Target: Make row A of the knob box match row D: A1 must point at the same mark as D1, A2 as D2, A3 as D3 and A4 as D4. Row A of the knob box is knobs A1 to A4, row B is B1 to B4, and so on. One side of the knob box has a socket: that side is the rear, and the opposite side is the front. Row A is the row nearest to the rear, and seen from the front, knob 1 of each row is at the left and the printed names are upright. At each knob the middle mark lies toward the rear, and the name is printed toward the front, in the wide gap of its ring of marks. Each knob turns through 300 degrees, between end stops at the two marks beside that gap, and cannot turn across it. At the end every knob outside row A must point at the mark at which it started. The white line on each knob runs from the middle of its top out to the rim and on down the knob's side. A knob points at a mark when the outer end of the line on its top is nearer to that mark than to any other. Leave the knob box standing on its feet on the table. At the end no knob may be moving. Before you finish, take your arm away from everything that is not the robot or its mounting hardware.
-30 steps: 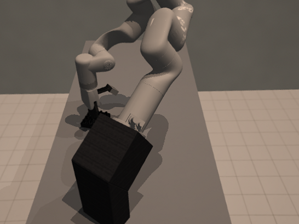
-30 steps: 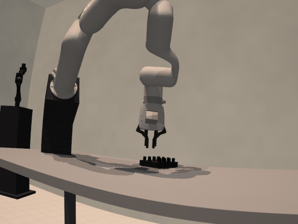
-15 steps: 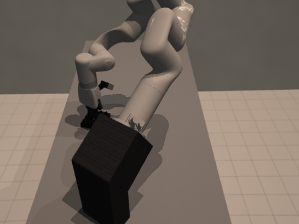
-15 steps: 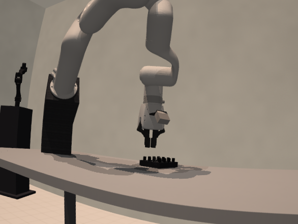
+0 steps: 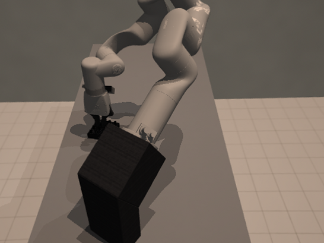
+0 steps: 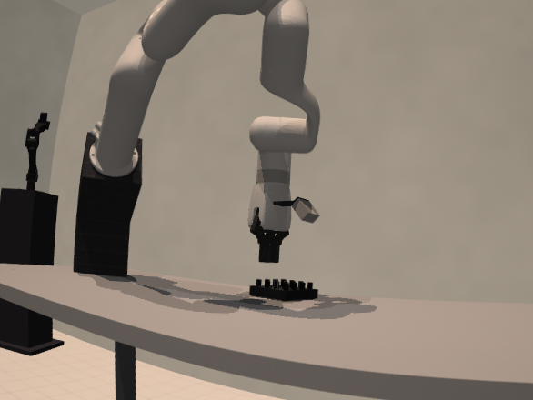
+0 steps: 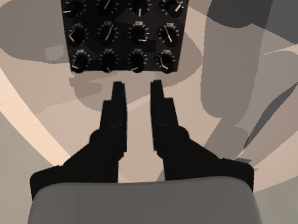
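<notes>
I see the table (image 6: 409, 345) carrying my arm's dark pedestal (image 6: 106, 227) and the black knob box (image 6: 283, 291), which stands flat on it. My gripper (image 6: 269, 259) hangs above it, fingers narrowly parted, gripping nothing.

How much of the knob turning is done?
Done: cannot tell; one knob row is outside the wrist view. In hand: the gripper hangs above the knob box, fingers partly closed on nothing, touching no knob. Left: lowering onto row A knobs and turning them to match row D.
</notes>
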`<action>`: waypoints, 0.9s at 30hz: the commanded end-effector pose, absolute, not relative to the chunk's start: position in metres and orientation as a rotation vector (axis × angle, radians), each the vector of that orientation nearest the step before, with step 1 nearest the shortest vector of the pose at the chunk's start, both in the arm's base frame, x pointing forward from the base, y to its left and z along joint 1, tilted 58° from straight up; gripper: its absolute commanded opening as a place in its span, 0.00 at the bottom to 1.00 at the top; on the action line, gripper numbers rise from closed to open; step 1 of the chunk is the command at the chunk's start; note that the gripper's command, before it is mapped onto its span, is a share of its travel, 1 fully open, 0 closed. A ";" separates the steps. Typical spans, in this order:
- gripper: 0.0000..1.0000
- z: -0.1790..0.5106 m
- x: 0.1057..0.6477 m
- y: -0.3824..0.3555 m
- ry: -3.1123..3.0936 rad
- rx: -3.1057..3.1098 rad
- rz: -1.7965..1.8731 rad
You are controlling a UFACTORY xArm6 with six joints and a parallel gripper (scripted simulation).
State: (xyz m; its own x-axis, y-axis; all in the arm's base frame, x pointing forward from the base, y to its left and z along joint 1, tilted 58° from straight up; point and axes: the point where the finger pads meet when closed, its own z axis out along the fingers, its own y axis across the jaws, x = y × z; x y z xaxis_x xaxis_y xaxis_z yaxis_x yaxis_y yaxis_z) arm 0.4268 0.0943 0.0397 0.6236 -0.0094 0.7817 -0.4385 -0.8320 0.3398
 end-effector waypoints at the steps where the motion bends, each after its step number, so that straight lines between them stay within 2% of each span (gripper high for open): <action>1: 0.19 0.041 0.426 0.096 -0.171 2.325 1.036; 27: 0.19 0.043 0.423 0.098 0.577 2.131 0.682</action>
State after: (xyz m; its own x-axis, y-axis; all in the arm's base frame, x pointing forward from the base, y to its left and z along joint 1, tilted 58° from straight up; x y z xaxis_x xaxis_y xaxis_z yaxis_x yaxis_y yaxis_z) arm 0.4239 0.0967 0.0421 0.7593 0.5306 0.3767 0.0685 -0.6409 0.7646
